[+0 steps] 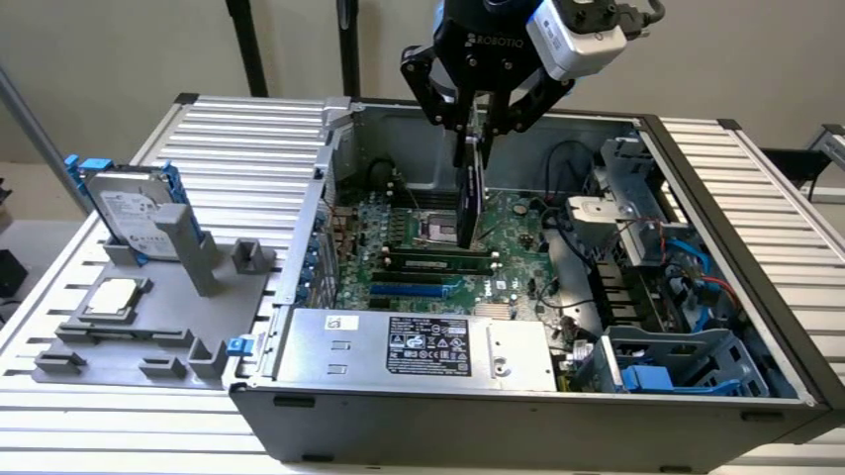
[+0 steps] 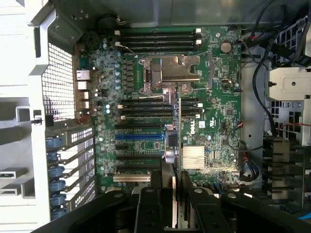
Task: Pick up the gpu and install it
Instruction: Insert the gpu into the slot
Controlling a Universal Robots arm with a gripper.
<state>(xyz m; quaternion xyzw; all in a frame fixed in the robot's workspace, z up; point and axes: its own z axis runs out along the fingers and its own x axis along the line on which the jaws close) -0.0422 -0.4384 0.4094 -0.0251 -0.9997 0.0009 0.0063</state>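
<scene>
Slatted bench (image 1: pixel 237 129) carrying open case (image 1: pixel 528 435). Gripper (image 1: pixel 476 134) clamped on gpu (image 1: pixel 469 198), edge-down over motherboard (image 1: pixel 521 233). Risk of striking board components or bending card if lowered misaligned or crosswise to blue slot (image 1: pixel 416 290).

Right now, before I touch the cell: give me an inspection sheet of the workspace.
Surface: slatted metal table, open PC case on it, motherboard exposed.
Job's things: gpu upright, edge down over the motherboard; whether it touches a slot cannot be told.
Clutter: gray fixture at the exterior view's left, holding an upright hard drive with blue rails and a flat CPU chip.
Grippers: end effector shut on the gpu's top edge.
Cables: blue cables and black cables inside the case, exterior view's right.
Surroundings: plain wall, black poles behind.
</scene>
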